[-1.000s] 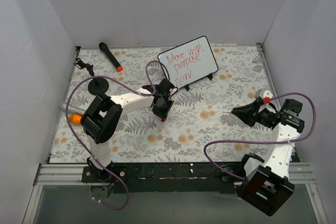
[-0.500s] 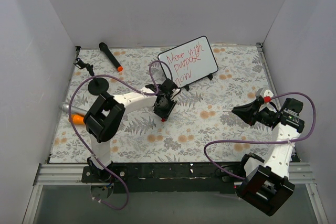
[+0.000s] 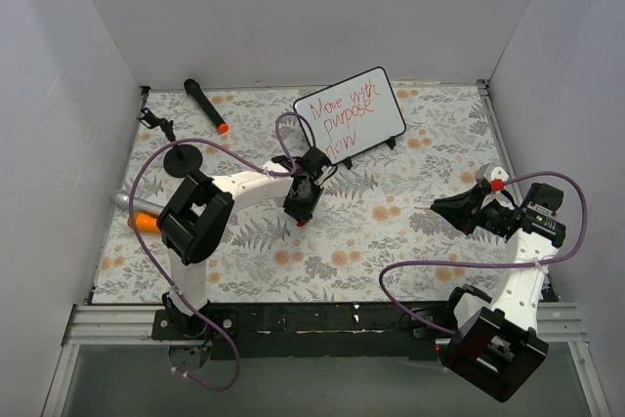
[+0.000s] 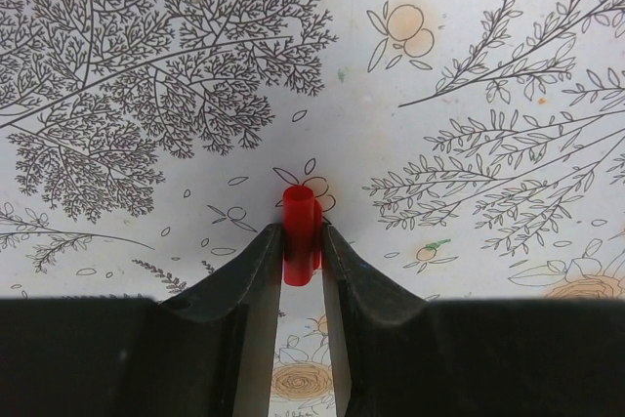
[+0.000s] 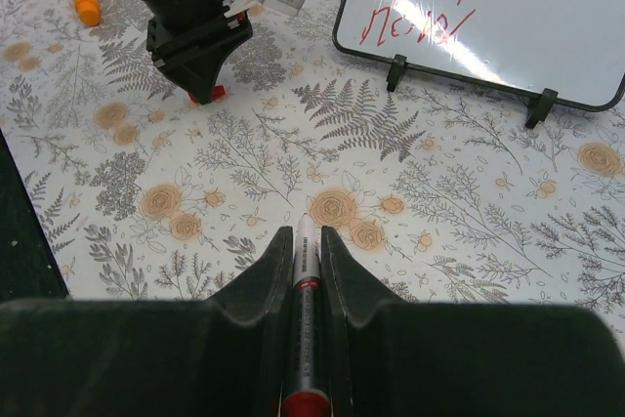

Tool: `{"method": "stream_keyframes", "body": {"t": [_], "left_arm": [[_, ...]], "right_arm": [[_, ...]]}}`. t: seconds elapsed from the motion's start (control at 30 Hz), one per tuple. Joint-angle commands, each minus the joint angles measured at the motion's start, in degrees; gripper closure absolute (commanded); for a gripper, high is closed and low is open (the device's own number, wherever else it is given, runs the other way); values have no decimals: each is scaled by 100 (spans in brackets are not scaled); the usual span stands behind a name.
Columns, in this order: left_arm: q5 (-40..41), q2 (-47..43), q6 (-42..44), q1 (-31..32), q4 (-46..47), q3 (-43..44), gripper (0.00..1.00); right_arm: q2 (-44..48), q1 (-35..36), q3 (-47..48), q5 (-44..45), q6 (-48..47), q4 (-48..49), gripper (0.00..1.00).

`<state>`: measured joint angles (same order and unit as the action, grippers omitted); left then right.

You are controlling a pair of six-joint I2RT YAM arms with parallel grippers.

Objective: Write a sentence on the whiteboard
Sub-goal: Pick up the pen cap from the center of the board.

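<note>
Two claws: left claw (image 4: pixel 301 233) tight around red cap (image 4: pixel 299 204) near whiteboard (image 3: pixel 366 109), right claw (image 5: pixel 301 236) tight around marker (image 5: pixel 304 300).

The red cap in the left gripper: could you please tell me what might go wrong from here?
1. The red cap sits only between the tips of the left gripper, so it could twist out.
2. The marker in the right gripper clearly pokes past the jaws; capping may miss.
3. The whiteboard stands propped near the left arm; a bump could smear the sentence.
</note>
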<state>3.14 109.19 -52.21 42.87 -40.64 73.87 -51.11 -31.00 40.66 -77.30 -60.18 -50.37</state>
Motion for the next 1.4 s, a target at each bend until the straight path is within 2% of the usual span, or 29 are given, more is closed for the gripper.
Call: {"method": "stream_keyframes", "body": {"t": [0.0, 0.17, 0.23, 0.27, 0.5, 0.9, 1.07, 1.37], "left_arm": [[188, 296, -53, -33, -462, -250, 78], [-67, 366, -97, -33, -357, -302, 81], [-42, 384, -114, -33, -304, -311, 97], [28, 341, -114, -33, -130, -372, 100], [-208, -64, 333, 28, 600, -592, 100], [-479, -565, 1406, 503, 2007, -794, 100], [-919, -636, 1800, 520, 2481, -935, 100], [-1394, -670, 2012, 520, 2605, -795, 100]], "right_arm": [[-13, 15, -15, -93, 7, 115, 99], [14, 15, -32, -84, 15, 115, 99], [14, 15, -41, -84, 24, 132, 99], [14, 15, -50, -75, 68, 159, 99], [5, 15, -94, -75, 200, 282, 99], [-460, 68, 55, -268, 227, 186, 99], [-1057, 551, 371, -207, -2, -148, 99], [-2445, 1518, 1057, -93, -308, -692, 99]]}}
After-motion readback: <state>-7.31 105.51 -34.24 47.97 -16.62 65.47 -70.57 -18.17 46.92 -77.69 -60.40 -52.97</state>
